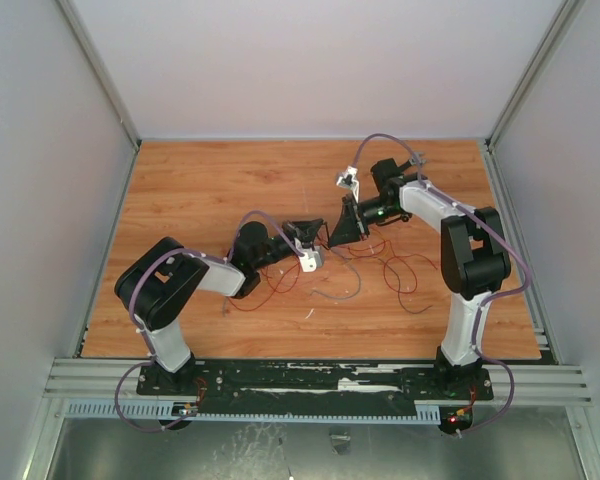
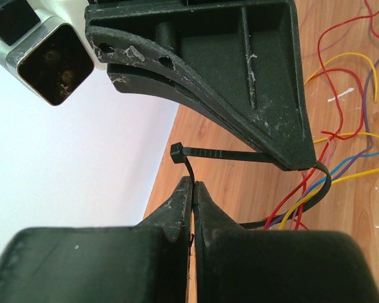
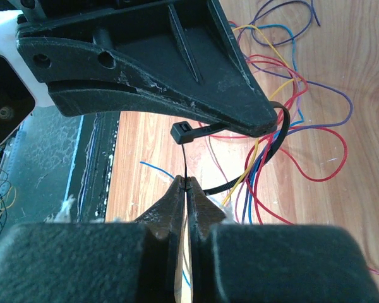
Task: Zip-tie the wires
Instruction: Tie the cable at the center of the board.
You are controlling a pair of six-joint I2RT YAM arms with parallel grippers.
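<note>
Our left gripper (image 2: 191, 185) is clenched on the zip tie (image 2: 218, 154), pinching the thin strap just under its square head. Our right gripper (image 3: 185, 183) is clamped on the strap too, and the two meet tip to tip over the table (image 1: 200, 190), neither nearer than the other. From the head the strap runs sideways, then bends into a slack loop round the wires (image 3: 258, 180), just beside both fingertips. We judge the loop threaded but loose; cinching means drawing the tail along its own axis, away from the head

Zip tie (image 2: 202, 153) tail within left pincer (image 2: 192, 184)
</note>
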